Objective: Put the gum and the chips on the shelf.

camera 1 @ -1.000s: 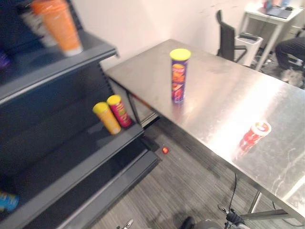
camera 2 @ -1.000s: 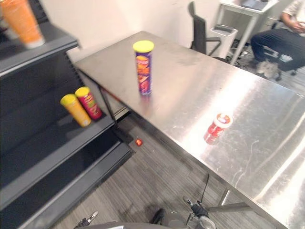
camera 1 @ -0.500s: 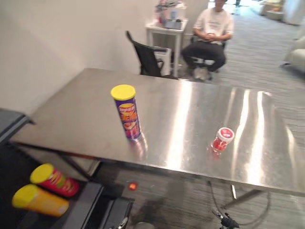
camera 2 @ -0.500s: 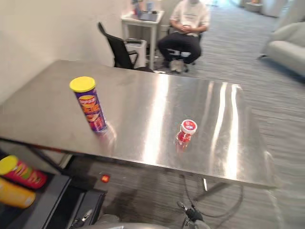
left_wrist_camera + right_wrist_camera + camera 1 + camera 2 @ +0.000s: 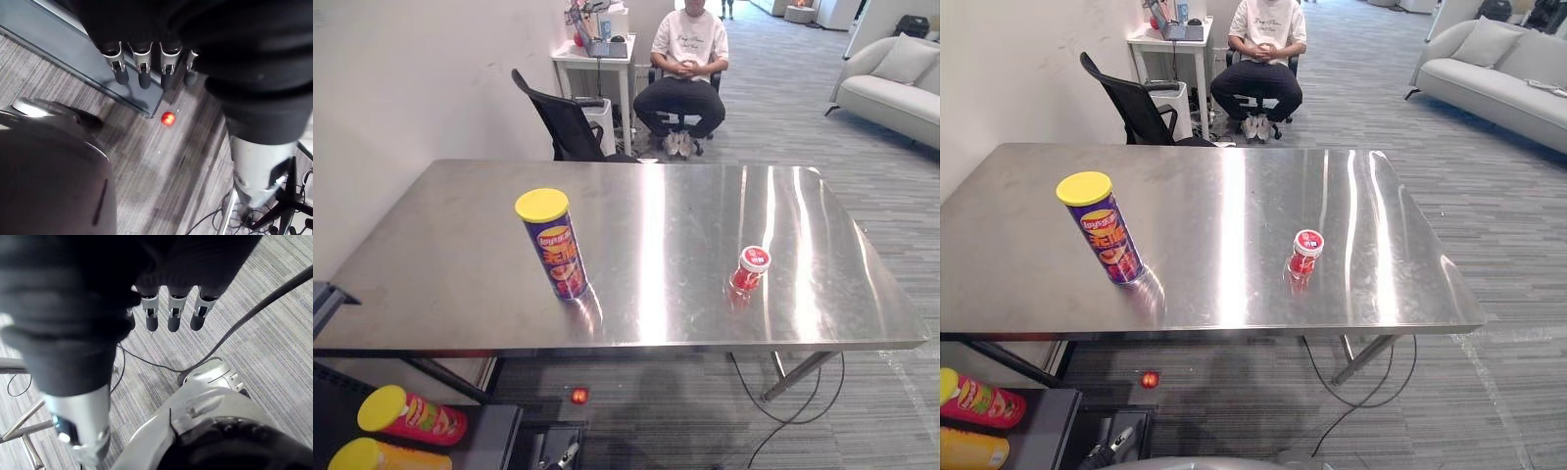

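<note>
A tall purple chips can (image 5: 554,246) with a yellow lid stands upright on the steel table (image 5: 460,264), left of the middle. The small red gum bottle (image 5: 748,272) with a white lid stands to its right, about as far from the front edge. The dark shelf (image 5: 495,432) lies at the lower left, below the table's level. My left hand (image 5: 143,68) hangs over the floor by the shelf's base, its fingers relaxed and holding nothing. My right hand (image 5: 174,309) hangs over the carpet, also open and bare.
A red can (image 5: 411,416) and a yellow can (image 5: 370,456) stand on the shelf. A small red ball (image 5: 578,396) rests on the floor under the table. Beyond the table are a black chair (image 5: 563,122), a seated person (image 5: 689,61) and a sofa (image 5: 896,83).
The camera has swung right, from the shelf to the whole table. The chips can and the gum bottle stand where they were.
</note>
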Tool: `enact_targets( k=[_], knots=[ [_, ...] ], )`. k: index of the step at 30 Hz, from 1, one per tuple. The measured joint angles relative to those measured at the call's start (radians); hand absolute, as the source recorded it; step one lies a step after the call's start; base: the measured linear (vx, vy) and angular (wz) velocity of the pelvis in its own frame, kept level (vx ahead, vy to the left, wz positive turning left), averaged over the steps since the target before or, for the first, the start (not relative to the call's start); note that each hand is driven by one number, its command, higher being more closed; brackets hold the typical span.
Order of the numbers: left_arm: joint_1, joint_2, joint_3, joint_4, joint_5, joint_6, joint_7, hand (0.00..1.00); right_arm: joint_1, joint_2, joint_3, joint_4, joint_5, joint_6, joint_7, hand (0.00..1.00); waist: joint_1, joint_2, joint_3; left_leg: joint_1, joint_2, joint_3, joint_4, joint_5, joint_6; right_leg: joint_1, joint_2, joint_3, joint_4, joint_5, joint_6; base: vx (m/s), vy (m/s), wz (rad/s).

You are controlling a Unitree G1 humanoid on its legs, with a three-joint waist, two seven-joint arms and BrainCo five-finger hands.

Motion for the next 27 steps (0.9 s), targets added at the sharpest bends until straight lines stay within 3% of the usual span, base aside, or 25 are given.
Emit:
enact_targets(
  k=[6,9,21,24,27],
  knots=[
    [-0.002,0.005,-0.01,0.038,0.017,0.007,-0.002,0.0,-0.01,-0.002,0.001,0.004,0.001,0.0,0.017,0.0,-0.002,-0.007,-0.005,0.056,-0.006,-0.005,-0.106,0.06,-0.015,0.048,0.006,-0.036,-0.095,-0.008,0.005,-0.06,-0.051,0.03],
    [0.0,0.027,-0.05,0.068,0.055,0.009,-0.02,0.0,-0.018,-0.013,0.04,0.04,0.0,0.0,0.032,0.0,0.0,-0.014,-0.029,0.066,-0.001,-0.028,-0.105,0.065,-0.024,0.076,0.014,-0.064,-0.12,-0.003,0.005,-0.02,-0.025,0.09],
    [-0.021,0.04,-0.082,0.069,0.093,0.028,-0.021,0.0,-0.019,-0.022,0.04,0.039,0.008,0.0,0.034,0.0,-0.001,-0.016,-0.029,0.047,0.003,-0.017,-0.105,0.058,-0.029,0.059,0.018,-0.053,-0.134,-0.007,0.005,0.0,0.0,-0.01],
    [-0.03,0.042,-0.081,0.069,0.125,0.031,-0.023,0.0,-0.019,-0.018,-0.016,0.04,0.027,0.001,0.033,0.0,-0.001,-0.019,-0.031,0.045,0.007,-0.004,-0.105,0.048,-0.029,0.049,0.023,-0.042,-0.135,-0.007,0.006,0.02,0.001,-0.12],
    [-0.035,0.045,-0.079,0.069,0.175,0.044,-0.034,0.0,-0.023,-0.025,-0.172,0.041,0.101,0.002,0.026,0.0,-0.002,-0.019,-0.032,0.043,0.005,-0.006,-0.099,0.038,-0.027,0.049,0.022,-0.043,-0.139,-0.004,0.005,0.07,0.01,-0.01]
  ],
)
